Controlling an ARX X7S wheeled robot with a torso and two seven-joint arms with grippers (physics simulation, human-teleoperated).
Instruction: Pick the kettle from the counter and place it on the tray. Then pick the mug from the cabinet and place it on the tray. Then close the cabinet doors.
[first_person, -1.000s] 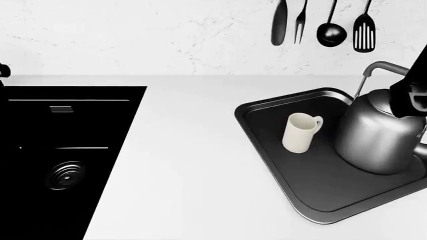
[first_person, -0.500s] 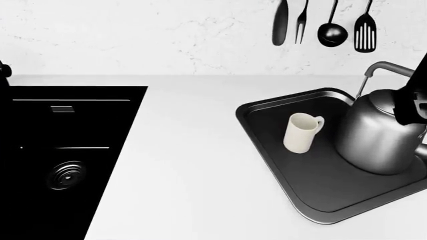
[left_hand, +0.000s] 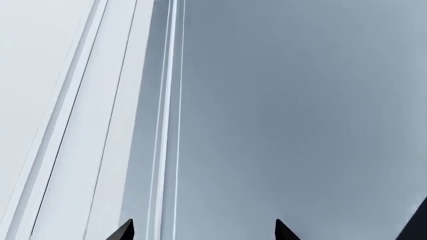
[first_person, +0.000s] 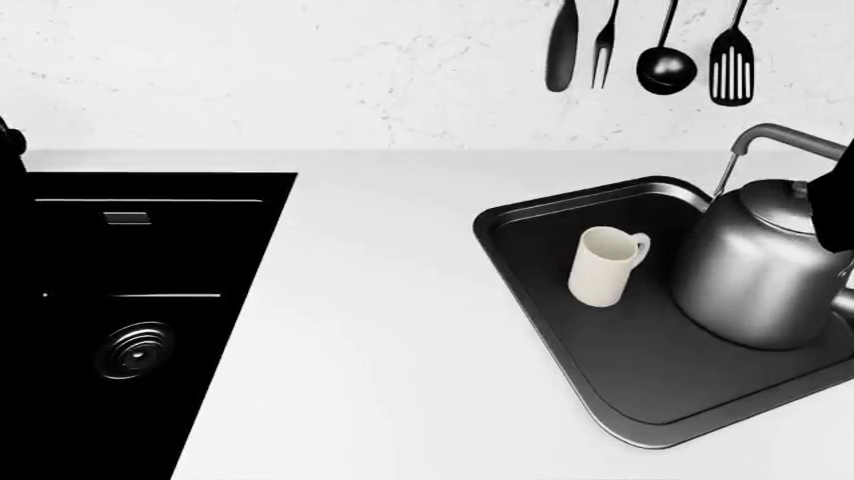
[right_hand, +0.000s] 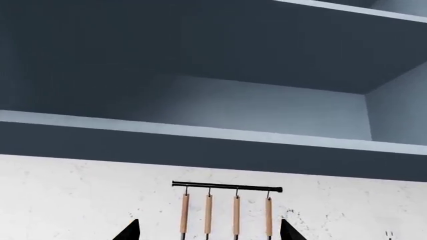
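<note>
In the head view the dark grey kettle (first_person: 761, 275) stands on the black tray (first_person: 547, 330) at the right of the white counter (first_person: 387, 320). The cream-white mug (first_person: 598, 266) stands upright on the tray left of the kettle. My right arm shows only as a dark sliver at the right edge. My right gripper (right_hand: 208, 231) is open and empty, facing the open cabinet's empty shelves (right_hand: 200, 132). My left gripper (left_hand: 200, 231) is open and empty, close to a grey-blue cabinet door panel (left_hand: 300, 110).
A black recessed sink (first_person: 127, 320) fills the left of the counter. Black utensils (first_person: 641, 50) hang on the marble wall above the tray; their rail (right_hand: 227, 187) also shows in the right wrist view. A white frame (left_hand: 67, 125) borders the door panel.
My right arm has moved right and slightly down, almost out of the head view, uncovering the kettle's lid. The kettle, mug and tray have not moved.
</note>
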